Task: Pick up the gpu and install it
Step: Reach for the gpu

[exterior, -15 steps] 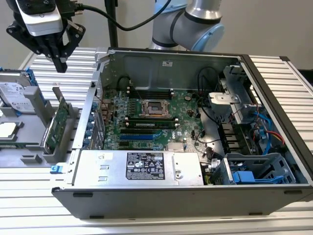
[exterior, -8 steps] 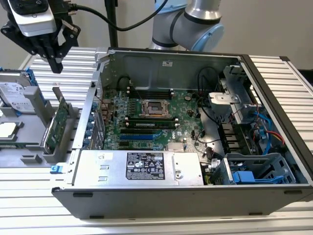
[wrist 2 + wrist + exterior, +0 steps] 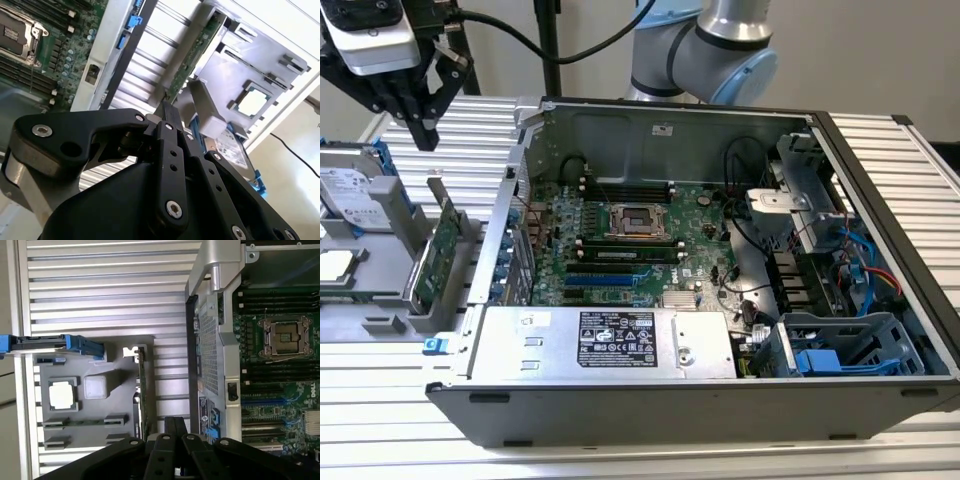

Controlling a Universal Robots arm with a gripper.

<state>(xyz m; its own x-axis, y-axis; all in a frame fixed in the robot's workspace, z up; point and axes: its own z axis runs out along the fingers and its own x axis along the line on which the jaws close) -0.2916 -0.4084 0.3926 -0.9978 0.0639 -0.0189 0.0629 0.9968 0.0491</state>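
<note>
The gpu (image 3: 438, 255) stands on edge in a grey holder (image 3: 382, 322) to the exterior view's left of the open computer case; its green board faces the case. It appears as a thin green strip in the first wrist view (image 3: 142, 387) and the second wrist view (image 3: 194, 52). My gripper (image 3: 425, 138) hangs well above the card, its black fingers pointing down, shut and holding nothing. The fingertips meet in both wrist views (image 3: 175, 423) (image 3: 167, 108), clear of the card.
The open case (image 3: 880, 180) holds a large green motherboard (image 3: 695, 215) with blue slots (image 3: 605, 283) and a silver power supply (image 3: 610, 340) in front. A hard drive in a blue frame (image 3: 350, 195) and a processor chip (image 3: 62, 395) sit on the holder. Ribbed metal table (image 3: 620, 455) all round.
</note>
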